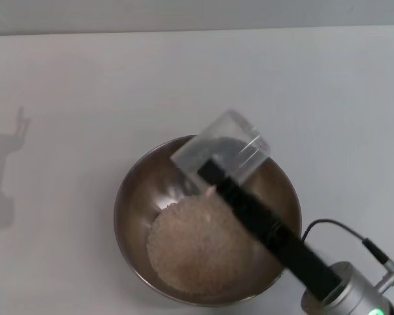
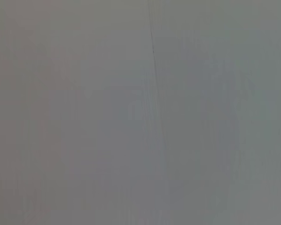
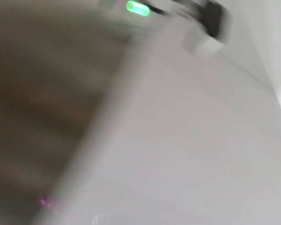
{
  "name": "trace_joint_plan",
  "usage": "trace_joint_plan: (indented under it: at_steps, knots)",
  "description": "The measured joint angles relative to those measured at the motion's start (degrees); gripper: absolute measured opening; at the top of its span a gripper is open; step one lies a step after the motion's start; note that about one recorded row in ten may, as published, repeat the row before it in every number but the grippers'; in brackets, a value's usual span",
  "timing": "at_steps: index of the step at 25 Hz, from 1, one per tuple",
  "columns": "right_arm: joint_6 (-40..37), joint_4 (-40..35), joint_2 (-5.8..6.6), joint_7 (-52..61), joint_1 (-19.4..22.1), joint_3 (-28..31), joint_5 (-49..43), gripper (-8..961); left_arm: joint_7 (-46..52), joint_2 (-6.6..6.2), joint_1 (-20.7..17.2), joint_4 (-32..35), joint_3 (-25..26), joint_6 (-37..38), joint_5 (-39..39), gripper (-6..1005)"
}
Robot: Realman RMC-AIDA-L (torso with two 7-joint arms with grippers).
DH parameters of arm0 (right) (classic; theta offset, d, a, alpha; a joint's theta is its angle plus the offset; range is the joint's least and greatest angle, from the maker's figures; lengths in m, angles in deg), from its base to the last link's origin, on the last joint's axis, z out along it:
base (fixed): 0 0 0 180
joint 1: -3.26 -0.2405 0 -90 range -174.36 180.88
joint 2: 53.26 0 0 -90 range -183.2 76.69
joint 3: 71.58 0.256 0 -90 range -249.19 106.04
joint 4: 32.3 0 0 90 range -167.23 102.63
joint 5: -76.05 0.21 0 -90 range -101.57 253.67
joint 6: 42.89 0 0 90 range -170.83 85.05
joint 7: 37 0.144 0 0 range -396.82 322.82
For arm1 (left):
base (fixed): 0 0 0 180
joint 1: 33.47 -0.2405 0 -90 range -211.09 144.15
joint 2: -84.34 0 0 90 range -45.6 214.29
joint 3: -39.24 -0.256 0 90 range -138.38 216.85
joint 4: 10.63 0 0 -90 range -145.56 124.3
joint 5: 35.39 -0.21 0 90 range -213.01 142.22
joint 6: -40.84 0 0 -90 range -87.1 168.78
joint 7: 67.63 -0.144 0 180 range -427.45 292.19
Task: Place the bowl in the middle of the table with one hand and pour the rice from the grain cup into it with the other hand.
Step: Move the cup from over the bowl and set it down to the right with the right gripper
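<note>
The shiny steel bowl [image 1: 207,226] sits on the white table [image 1: 85,98], a little toward the near side of centre. A pale heap of rice [image 1: 197,246] lies inside it. The clear grain cup [image 1: 223,154] hangs tipped over the bowl's far rim, looking empty, and my right gripper [image 1: 213,174] is shut on it, its black arm reaching in from the lower right. My left gripper is out of the head view; its wrist view shows only a plain grey surface.
A shadow of an arm falls on the table at the far left [image 1: 10,170]. The table's far edge [image 1: 197,29] runs along the top. The right wrist view is a blur with a green light [image 3: 138,8].
</note>
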Motion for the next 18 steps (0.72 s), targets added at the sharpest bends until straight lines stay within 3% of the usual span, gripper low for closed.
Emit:
trace_joint_plan:
  at_steps: [1,2,6,12,13,14,15,16,18]
  knots:
    - [-1.61,0.94,-0.03,7.94,0.32,0.61,0.07,14,0.0,0.04,-0.05,0.02,0.0,0.0,0.0,826]
    - [-1.61,0.94,-0.03,7.94,0.32,0.61,0.07,14,0.0,0.04,-0.05,0.02,0.0,0.0,0.0,826]
    - [-5.31,1.38,-0.04,25.83,1.18,0.94,2.0,13,0.0,0.07,-0.1,0.02,0.0,0.0,-0.02,826]
    - [-9.46,1.51,0.02,40.31,1.78,0.54,6.91,13,0.0,0.08,-0.09,-0.04,0.0,-0.04,-0.04,826]
    - [-12.28,1.5,0.16,49.74,1.95,0.75,9.12,13,0.0,0.08,-0.08,-0.04,0.0,-0.07,-0.06,826]
    - [-12.28,1.5,0.16,49.74,1.95,0.75,9.12,13,0.01,0.08,-0.08,-0.05,0.0,-0.11,-0.09,826]
    - [-14.22,1.33,0.28,56.6,2.01,0.91,10.7,13,0.02,0.08,-0.07,-0.06,0.0,-0.13,-0.12,826]
    - [-17.83,0.28,0.46,70.8,2.06,1.18,14.35,13,0.03,0.09,-0.07,-0.07,0.0,-0.17,-0.16,826]
    - [-19.14,-0.83,0.49,77.54,2.0,1.28,16.08,11,0.03,0.09,-0.08,-0.07,0.0,-0.18,-0.18,826]
